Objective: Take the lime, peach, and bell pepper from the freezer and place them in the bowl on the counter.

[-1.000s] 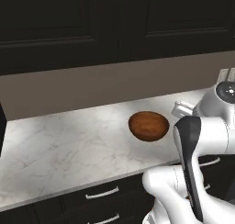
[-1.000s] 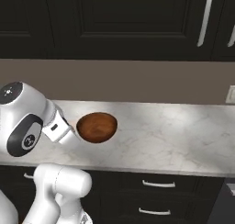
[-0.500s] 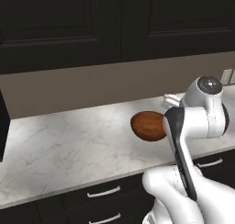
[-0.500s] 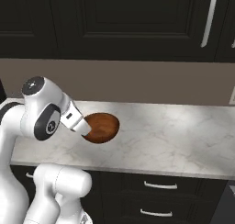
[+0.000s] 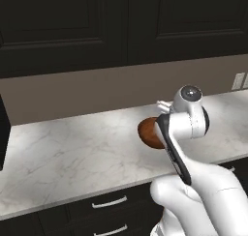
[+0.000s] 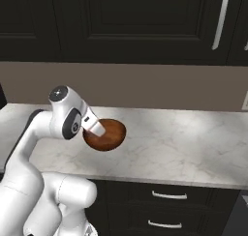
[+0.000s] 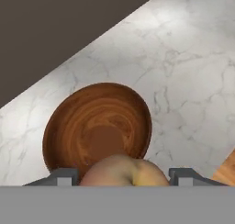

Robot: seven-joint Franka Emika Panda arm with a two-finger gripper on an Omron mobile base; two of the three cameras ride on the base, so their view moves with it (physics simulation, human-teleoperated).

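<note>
Across the white marble counter, nothing else near except the wooden bowl, sitting back toward the wall. Gripper clamped on the peach, pinkish-cream top bulging up between the two dark tips in the hand view. Bowl lying straight ahead along the gripper's line, rim just past the fruit, so probably only a short reach onward before letting go. Round bowl, no long axis to fuss over. No labels or writing readable anywhere.

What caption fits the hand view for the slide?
Tool holding the peach above the empty wooden bowl on the marble counter.
</note>
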